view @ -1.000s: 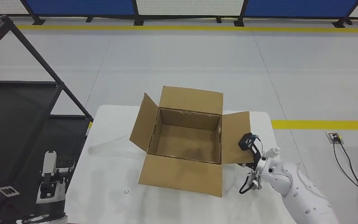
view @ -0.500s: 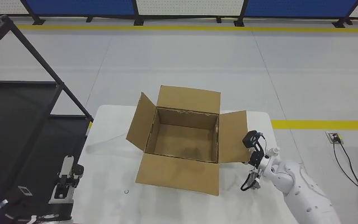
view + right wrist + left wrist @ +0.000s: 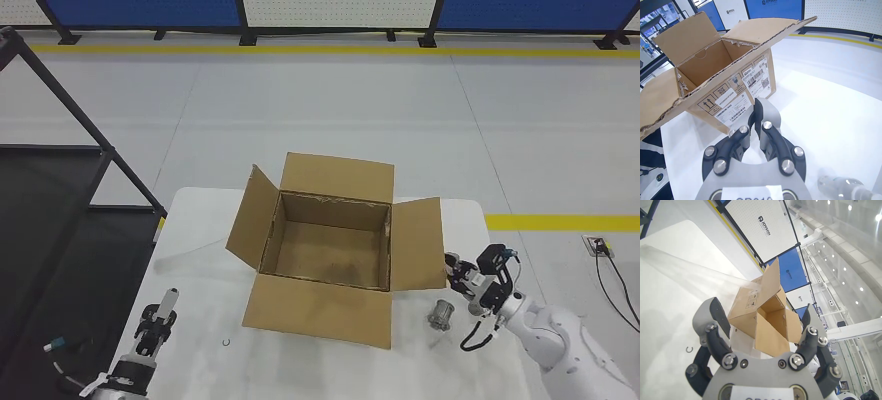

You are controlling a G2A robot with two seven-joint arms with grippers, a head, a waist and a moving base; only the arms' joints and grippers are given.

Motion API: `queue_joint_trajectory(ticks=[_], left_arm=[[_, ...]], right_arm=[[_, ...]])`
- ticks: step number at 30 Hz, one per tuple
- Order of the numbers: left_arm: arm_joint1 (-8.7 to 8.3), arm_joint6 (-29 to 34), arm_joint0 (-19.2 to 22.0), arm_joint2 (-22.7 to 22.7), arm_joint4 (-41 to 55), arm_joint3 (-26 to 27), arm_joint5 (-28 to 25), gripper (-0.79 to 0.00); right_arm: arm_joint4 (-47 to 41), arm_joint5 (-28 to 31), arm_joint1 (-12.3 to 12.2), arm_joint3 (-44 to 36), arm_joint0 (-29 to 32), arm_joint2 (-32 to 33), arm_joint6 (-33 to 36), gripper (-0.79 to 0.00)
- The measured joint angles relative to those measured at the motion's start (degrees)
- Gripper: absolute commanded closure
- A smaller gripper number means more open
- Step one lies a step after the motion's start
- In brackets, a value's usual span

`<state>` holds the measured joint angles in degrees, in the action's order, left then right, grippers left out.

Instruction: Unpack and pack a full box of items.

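Open cardboard box (image 3: 335, 212), flaps (image 3: 420, 243) spread, small clear bottle (image 3: 440, 314) beside it

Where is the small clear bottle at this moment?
In the top view the clear bottle rests on the white table on the robot's right side, just off the right flap of the cardboard box and close beside the right gripper.

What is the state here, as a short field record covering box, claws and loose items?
box: cardboard, flaps open, no items visible inside, on white table
left claw: open, empty, at table's near-left corner
right claw: shut, empty, right of box
loose items: clear bottle beside right claw; small ring on table
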<state>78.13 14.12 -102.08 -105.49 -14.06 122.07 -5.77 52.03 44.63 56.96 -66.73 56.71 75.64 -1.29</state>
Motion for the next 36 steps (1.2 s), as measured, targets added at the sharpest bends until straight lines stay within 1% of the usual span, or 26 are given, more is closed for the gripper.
queue_joint_trajectory(ticks=[3, 9, 15, 16, 17, 19, 21, 22, 23, 24, 25, 36], left_arm=[[-0.11, 1.00, 0.30, 0.59, -1.17, -0.42, 0.23, -0.785], [-0.43, 6.62, 2.17, 4.48, -1.03, -2.58, 0.73, -0.785], [-0.69, 10.36, 4.98, 7.59, 0.65, -6.16, 1.35, -0.785], [-0.73, 10.85, 5.69, 8.21, 0.88, -7.04, 1.80, -0.757], [-0.77, 11.19, 6.23, 8.68, 0.83, -7.67, 2.16, -0.680], [-0.86, 11.76, 7.42, 9.81, -0.03, -8.96, 2.65, -0.388], [-0.90, 11.79, 8.20, 10.72, -0.47, -9.83, 2.75, -0.265], [-0.93, 11.63, 8.56, 11.21, -0.64, -10.25, 2.80, -0.228], [-0.94, 11.50, 8.77, 11.52, -0.72, -10.49, 2.84, -0.172], [-0.96, 11.41, 8.94, 11.78, -0.77, -10.72, 2.91, -0.065], [-1.00, 11.39, 9.15, 12.08, -0.85, -11.03, 3.02, 0.000], [-1.59, 14.09, 9.35, 13.40, -1.06, -11.91, 2.94, 0.000]], right_arm=[[0.01, -0.01, 0.02, 0.07, -0.06, -0.06, -0.02, -0.785], [0.02, 0.00, 0.02, 0.08, -0.07, -0.07, -0.04, -0.785], [0.02, 0.00, 0.02, 0.08, -0.07, -0.07, -0.04, -0.785], [0.02, -0.05, 0.02, 0.04, -0.03, -0.06, -0.04, -0.785], [-0.05, -0.37, 0.02, -0.13, 0.17, 0.01, -0.06, -0.785], [-0.52, -1.25, 0.00, -0.60, 0.94, 0.47, -0.22, -0.785], [-0.92, -1.52, -0.09, -0.73, 1.53, 1.08, -0.39, -0.785], [-1.08, -1.43, -0.16, -0.75, 1.86, 1.47, -0.45, -0.785], [-1.11, -1.30, -0.22, -0.75, 2.07, 1.76, -0.48, -0.785], [-1.11, -1.16, -0.27, -0.74, 2.26, 2.03, -0.51, -0.785], [-1.13, -1.03, -0.34, -0.65, 2.49, 2.35, -0.53, -0.785], [-1.44, 0.56, -0.63, 0.72, 3.71, 4.27, -1.80, -0.785]])
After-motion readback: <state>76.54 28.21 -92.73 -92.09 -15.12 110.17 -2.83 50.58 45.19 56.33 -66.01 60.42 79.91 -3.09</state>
